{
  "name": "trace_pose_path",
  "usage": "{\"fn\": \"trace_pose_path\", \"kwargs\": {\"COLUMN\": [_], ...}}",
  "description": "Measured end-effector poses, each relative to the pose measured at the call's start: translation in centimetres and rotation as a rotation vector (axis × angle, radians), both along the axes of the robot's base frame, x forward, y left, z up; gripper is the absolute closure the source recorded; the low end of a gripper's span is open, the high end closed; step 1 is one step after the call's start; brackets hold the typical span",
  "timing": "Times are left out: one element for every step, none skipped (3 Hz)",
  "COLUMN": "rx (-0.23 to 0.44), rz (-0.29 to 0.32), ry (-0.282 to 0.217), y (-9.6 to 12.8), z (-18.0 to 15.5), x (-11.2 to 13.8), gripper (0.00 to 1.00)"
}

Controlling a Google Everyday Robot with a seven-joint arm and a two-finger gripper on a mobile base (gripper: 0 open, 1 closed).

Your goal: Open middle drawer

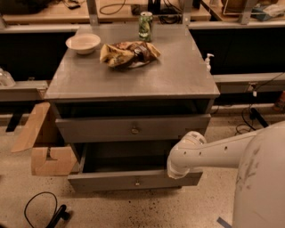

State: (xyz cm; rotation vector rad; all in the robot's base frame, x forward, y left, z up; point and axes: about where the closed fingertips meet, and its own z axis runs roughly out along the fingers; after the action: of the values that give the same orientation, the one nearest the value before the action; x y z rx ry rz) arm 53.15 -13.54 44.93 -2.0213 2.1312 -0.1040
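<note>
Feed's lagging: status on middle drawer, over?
Gripper at right end of middle drawer front. Drawer pulled out, inside showing. Cardboard box beside cabinet, not in path.

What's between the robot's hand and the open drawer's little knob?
Just bare grey front, in the camera view: the gripper is at the right end of the middle drawer, the knob at its centre.

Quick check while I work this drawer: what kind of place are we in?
Probably a workshop or lab: workbenches strung with cables behind the grey drawer cabinet, and a cardboard box on the speckled floor. The gripper is at the right end of the pulled-out drawer, below the arm's wrist.
</note>
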Motion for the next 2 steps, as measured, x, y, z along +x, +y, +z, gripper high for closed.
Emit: {"fn": "trace_pose_path", "kwargs": {"rx": [0.000, 0.000], "rz": [0.000, 0.000], "ry": [0.000, 0.000], "y": [0.00, 0.00], "z": [0.07, 0.21], "x": [0.00, 0.00], "gripper": [0.82, 0.59]}}
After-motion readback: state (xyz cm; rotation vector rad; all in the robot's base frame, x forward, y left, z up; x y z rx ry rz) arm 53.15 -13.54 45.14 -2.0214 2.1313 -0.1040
